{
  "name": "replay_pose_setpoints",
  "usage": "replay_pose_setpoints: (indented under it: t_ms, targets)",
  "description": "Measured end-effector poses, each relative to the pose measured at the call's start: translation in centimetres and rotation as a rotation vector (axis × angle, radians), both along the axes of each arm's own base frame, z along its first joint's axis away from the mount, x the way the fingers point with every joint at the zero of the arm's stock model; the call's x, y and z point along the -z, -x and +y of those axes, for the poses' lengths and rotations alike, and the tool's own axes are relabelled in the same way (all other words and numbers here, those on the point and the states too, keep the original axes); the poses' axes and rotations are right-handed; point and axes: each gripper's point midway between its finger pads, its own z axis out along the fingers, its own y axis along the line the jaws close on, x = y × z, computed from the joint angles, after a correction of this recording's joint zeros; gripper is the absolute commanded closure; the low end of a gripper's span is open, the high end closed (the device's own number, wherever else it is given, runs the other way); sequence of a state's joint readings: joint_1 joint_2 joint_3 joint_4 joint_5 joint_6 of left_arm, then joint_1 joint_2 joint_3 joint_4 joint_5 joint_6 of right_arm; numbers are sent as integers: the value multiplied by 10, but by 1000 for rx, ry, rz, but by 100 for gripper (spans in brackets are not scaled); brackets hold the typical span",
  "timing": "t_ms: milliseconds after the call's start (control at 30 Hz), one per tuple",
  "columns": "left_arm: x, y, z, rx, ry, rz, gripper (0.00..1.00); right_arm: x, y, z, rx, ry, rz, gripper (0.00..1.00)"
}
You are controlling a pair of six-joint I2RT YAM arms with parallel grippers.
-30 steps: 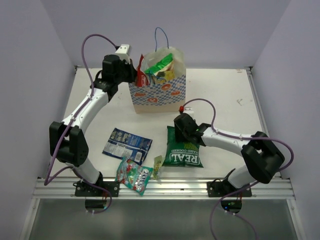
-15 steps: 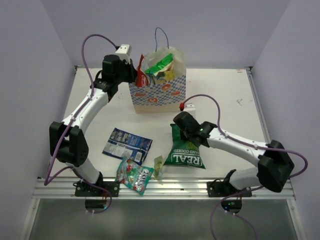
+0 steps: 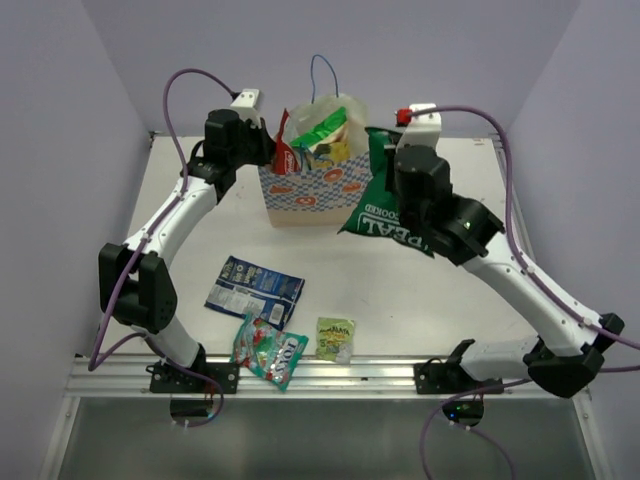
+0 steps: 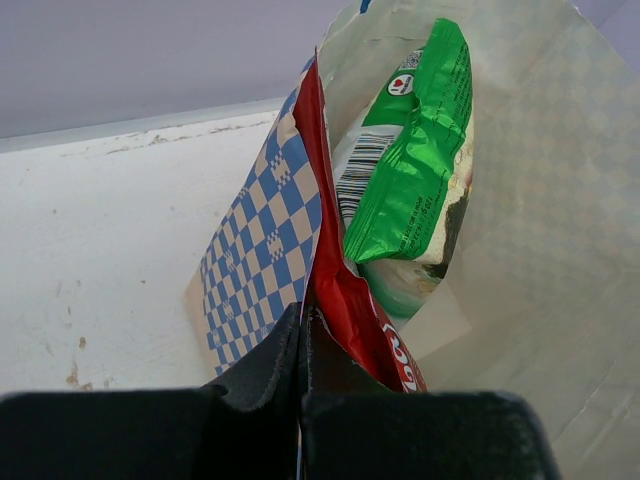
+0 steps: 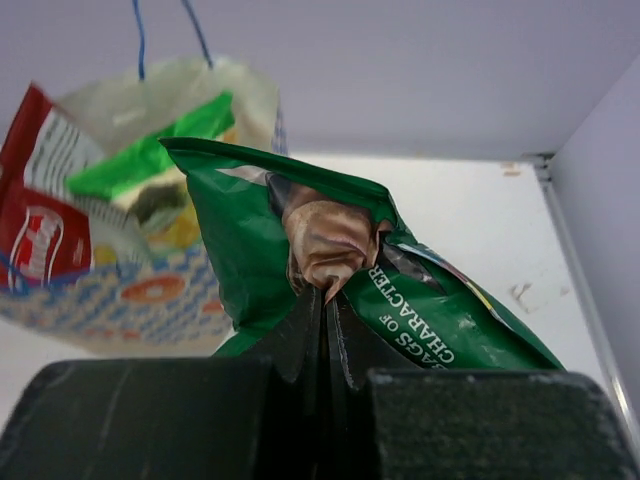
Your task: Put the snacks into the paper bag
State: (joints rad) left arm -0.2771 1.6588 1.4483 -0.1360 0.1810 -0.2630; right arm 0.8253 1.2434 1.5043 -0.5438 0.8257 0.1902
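Though upside down, "REAL", perhaps "COOKED", on green packet (image 3: pixel 385 215) in clenched right claw (image 5: pixel 325 297); left claw (image 4: pixel 302 325) nipping paper bag (image 3: pixel 318 196).

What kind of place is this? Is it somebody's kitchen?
Not a kitchen. It is probably a robot test lab: a bare white table boxed in by plain lilac walls, with a left arm and a right arm bolted to a metal rail.

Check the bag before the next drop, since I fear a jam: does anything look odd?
Yes. In the paper bag, the red-white packet and green-white chip bag poke up past the rim, crowding the mouth.
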Motion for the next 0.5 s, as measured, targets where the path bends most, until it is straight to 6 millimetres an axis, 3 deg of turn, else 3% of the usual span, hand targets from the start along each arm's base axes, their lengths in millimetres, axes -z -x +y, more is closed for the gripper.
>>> replay_pose_setpoints:
  t_ms: [100,233,367,500]
  targets:
    - [0,0,-1,0,6,3,100,-30,-37,-2,60,35,-77,100]
    - [0,1,-1,4,8,3,100,-66,-102,-3,144,59,-171,100]
    - [0,1,-1,5,8,3,100,-100,-153,20,142,56,-275,100]
    - [0,1,-2,6,8,4,100,-122,-185,52,88,31,-382,100]
